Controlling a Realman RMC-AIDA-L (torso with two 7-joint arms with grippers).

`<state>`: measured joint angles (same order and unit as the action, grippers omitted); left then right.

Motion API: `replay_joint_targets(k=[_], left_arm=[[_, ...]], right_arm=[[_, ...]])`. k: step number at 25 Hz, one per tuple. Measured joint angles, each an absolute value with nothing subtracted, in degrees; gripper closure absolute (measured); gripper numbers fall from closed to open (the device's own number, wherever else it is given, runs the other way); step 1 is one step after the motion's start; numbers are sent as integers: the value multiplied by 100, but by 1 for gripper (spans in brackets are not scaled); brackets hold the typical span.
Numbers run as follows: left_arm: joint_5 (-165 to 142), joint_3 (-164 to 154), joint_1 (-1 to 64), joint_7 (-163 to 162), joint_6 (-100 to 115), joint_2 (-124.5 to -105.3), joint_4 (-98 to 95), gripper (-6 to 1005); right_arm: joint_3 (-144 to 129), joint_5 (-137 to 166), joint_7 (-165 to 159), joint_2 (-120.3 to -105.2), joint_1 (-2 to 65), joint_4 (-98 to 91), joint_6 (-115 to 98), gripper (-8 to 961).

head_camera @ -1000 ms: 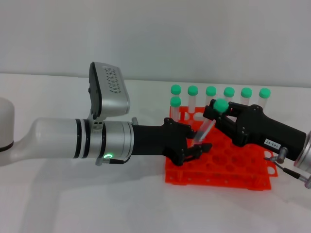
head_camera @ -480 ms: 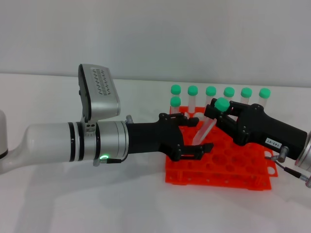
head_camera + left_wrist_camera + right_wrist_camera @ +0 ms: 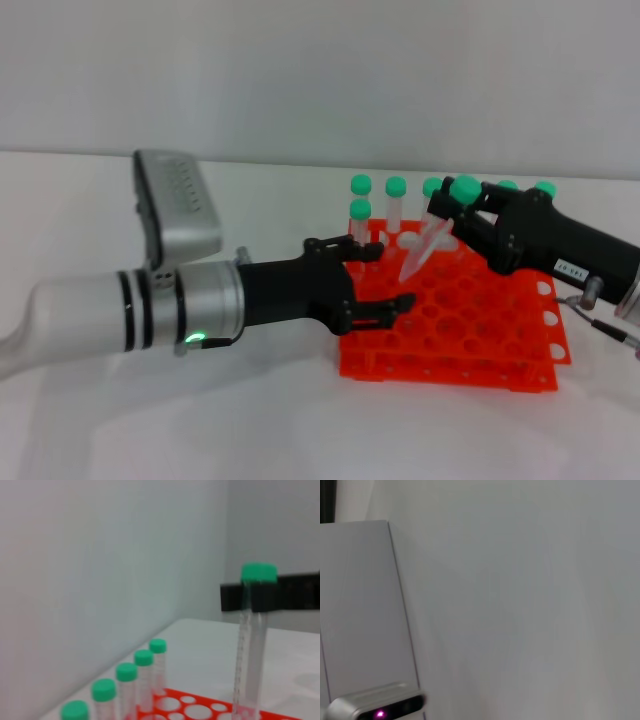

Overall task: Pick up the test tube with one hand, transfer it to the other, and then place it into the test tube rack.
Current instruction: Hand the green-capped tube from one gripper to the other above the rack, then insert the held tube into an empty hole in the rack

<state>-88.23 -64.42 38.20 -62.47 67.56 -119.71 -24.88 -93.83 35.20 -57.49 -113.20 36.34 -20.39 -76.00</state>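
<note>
White laminate worktop (image 3: pixel 150 420) carries everything I am working over. On it sits the bright orange two-tier plastic test tube rack (image 3: pixel 470 335), its grid of round holes mostly unfilled, with a row of green-capped clear tubes (image 3: pixel 396 205) standing along its far edge.

My left gripper (image 3: pixel 375 275), the black one on the thick silver-white arm with the green ring, sits just off the rack's left corner with its fingers spread wide and nothing between them. My right gripper (image 3: pixel 455 215), black on its silver arm, reaches in over the rack's far side, and its fingers are clamped just under the green cap of the slender clear plastic test tube (image 3: pixel 425 245).

The tube hangs tilted above the rack, pointed tip aimed down toward the left gripper; in the left wrist view it looks close to the holes, but I cannot tell whether it touches.

I judge the handover done and the placing step in hand. Next I need to bring the tube upright, line its tip over a free hole, and lower it straight before letting go.
</note>
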Motion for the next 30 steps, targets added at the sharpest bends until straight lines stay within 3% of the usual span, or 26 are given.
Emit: replay_joint_targets(k=[6, 12, 20, 30], left_arm=[[-7952, -6442, 3188, -5635, 6866, -11961, -2536, 213], [-7097, -6443, 2547, -5084, 6972, -11948, -2533, 215], [-4534, -6413, 1393, -3243, 8011, -11952, -1910, 217], [-2626, -6388, 1012, -2464, 8864, -11951, -701, 219]], right_arm=[[-9337, 3542, -5790, -11183, 3692, -2225, -7370, 752], [-9336, 3547, -5784, -11157, 3801, -2355, -7014, 752], [-9369, 3796, -5786, -11288, 4134, -2404, -6363, 753], [-9354, 4326, -5768, -11475, 4344, -2587, -5579, 753]])
